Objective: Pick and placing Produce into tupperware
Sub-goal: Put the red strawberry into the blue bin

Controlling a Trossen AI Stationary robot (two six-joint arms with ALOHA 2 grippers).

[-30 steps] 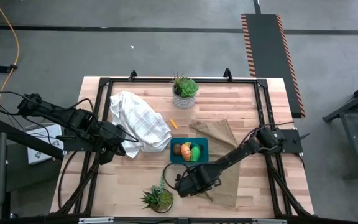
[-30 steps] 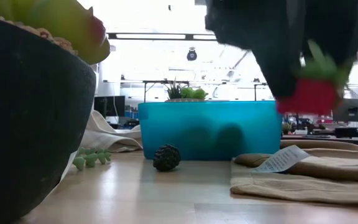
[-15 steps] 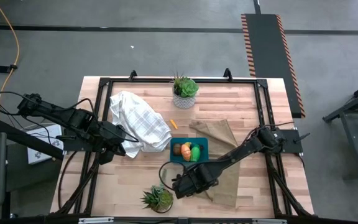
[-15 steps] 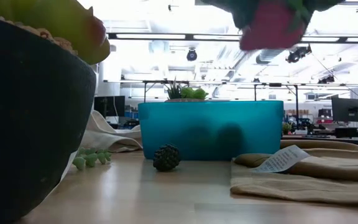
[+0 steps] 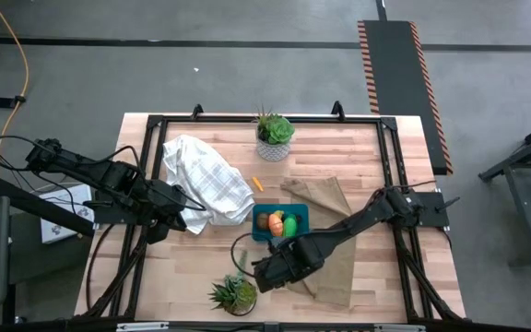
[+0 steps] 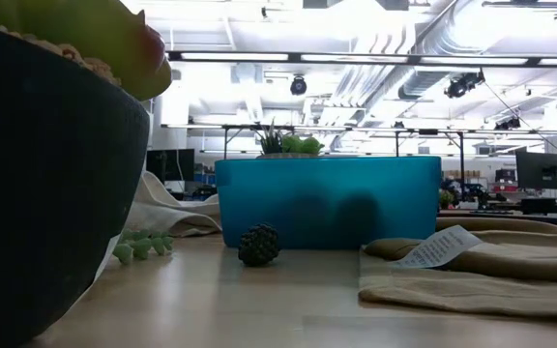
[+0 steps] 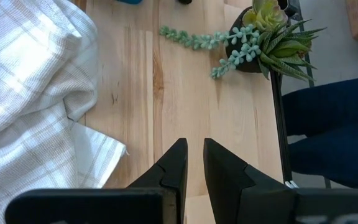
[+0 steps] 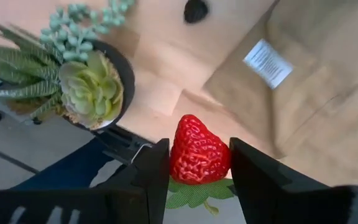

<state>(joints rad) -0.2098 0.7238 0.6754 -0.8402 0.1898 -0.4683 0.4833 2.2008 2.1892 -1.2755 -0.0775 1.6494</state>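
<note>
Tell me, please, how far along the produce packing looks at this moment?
Partly done. The teal tupperware already holds a brown, an orange and a green piece. In hand: the right gripper is shut on a red strawberry near the front plant. Left: an orange piece and a dark berry on the table. The left gripper waits by the white cloth.

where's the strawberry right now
The strawberry is clamped in the right claw, in the air near the table's front edge, between the dark-potted succulent and the tan cloth.

R pincer (image 8: 194,163) clamped; L pincer (image 7: 194,163) nearly closed, idle.
</note>
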